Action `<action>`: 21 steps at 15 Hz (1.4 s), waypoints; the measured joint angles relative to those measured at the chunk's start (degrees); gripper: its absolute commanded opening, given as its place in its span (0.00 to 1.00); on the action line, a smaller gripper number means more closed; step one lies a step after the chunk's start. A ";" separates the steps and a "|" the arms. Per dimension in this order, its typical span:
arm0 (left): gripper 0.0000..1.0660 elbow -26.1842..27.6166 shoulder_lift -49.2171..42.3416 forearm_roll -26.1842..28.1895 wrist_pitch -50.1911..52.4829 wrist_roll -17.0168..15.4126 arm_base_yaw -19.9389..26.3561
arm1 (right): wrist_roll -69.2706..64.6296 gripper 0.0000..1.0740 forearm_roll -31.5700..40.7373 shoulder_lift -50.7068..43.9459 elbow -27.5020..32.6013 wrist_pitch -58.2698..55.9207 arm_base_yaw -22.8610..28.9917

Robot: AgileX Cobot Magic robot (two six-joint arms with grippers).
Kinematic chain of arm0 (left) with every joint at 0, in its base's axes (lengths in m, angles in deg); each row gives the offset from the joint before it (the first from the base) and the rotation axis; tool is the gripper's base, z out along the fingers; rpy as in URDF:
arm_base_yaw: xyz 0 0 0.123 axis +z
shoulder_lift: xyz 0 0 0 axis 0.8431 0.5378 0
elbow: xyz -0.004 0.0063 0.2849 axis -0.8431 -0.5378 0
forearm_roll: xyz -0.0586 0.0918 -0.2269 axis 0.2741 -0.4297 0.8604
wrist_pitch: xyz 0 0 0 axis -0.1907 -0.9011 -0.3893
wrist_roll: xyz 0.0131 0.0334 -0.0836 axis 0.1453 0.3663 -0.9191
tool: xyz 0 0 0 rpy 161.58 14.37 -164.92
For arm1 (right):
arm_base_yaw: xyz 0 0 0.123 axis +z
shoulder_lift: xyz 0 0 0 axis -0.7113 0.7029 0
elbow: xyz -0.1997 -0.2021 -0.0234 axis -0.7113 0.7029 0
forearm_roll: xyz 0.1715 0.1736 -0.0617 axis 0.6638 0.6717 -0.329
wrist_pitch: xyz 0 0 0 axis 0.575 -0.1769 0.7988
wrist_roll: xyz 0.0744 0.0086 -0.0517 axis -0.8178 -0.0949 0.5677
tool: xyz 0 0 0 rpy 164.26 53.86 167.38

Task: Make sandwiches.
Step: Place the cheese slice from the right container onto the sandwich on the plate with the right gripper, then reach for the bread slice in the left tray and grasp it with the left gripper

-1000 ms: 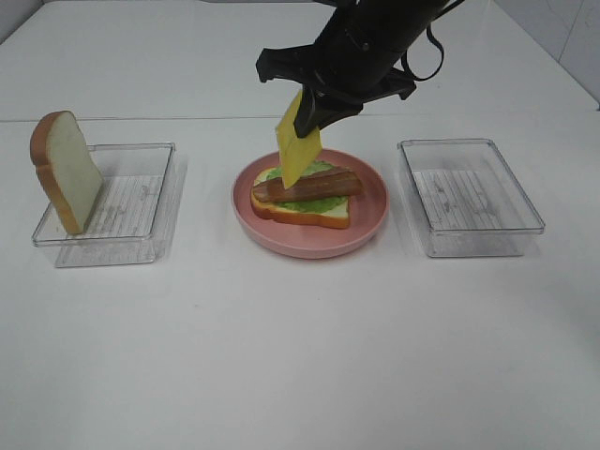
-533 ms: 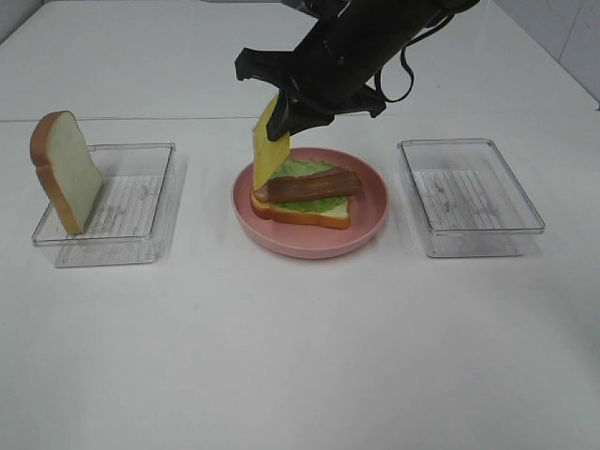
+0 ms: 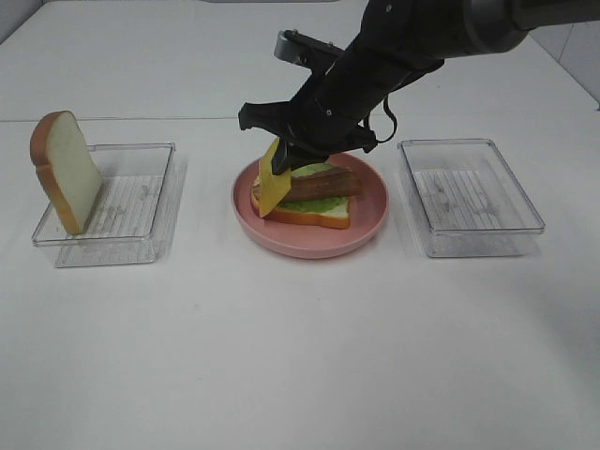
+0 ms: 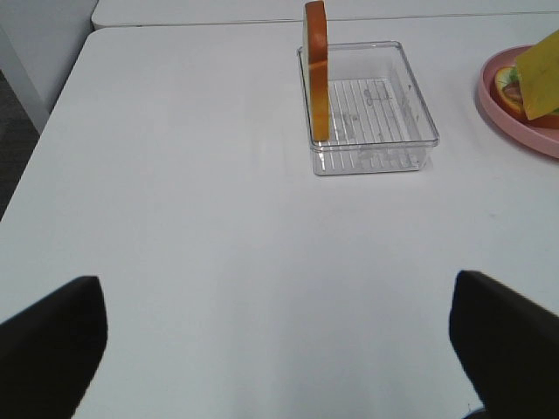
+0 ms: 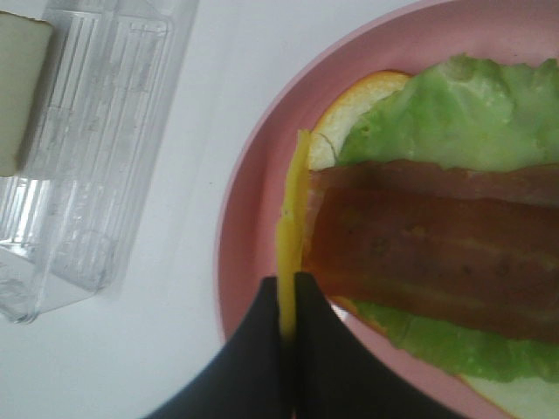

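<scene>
Exterior high, stack location: sandwich stack (image 3: 302,208) lies open on the pink plate (image 3: 367,223) at mid-table, with lower bread slice (image 3: 319,218), lettuce (image 3: 323,202) and bacon strip (image 3: 314,185) uppermost.
Exterior high, right claw: right gripper (image 3: 281,157) is clamped on the upper edge of the cheese square (image 3: 271,187), which hangs tilted at the plate's 9 o'clock side.
Exterior high, remaining bread: upright bread slice (image 3: 66,169) leans in the clear tray (image 3: 141,248) at 9 o'clock from the plate. A second tray (image 3: 469,242) stands at 3 o'clock.
Exterior high, handling (judgement): the cheese looks thin, light and fairly stiff, so the edge pinch suits it. The bread is likely soft and best taken across its flat faces.
Exterior high, hidden: whether the cheese's lower corner touches the stack cannot be told.
Left wrist, left claw: left gripper (image 4: 275,292) has its fingers spread wide, holds nothing and is well apart from the tray.
Left wrist, cut off: plate and cheese are cropped at the frame edge.
Right wrist, grip: jaws are closed on the cheese, seen edge-on, just beside the bacon's end.
Right wrist, hidden: the cheese's flat face and the far end of the stack are out of view.
</scene>
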 measured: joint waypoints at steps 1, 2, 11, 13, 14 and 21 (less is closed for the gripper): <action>0.95 0.00 0.00 0.00 0.00 0.00 0.00 | 0.00 0.00 -0.57 0.29 0.00 0.46 0.00; 0.95 0.00 0.00 0.00 0.00 0.00 0.00 | 0.00 0.00 -2.98 0.69 0.00 1.32 0.00; 0.95 0.00 0.00 0.00 0.00 0.00 0.00 | 0.00 0.36 -10.37 0.69 0.00 2.86 0.00; 0.95 0.00 0.00 0.00 0.00 0.00 0.00 | 0.00 0.80 -10.89 0.69 0.00 3.61 0.00; 0.95 0.00 0.00 0.00 0.00 0.00 0.00 | 0.00 0.88 -11.86 0.69 0.00 4.01 0.00; 0.95 0.00 0.00 0.00 0.00 0.00 0.00 | -4.81 0.92 -30.02 -2.92 -9.40 -9.40 0.00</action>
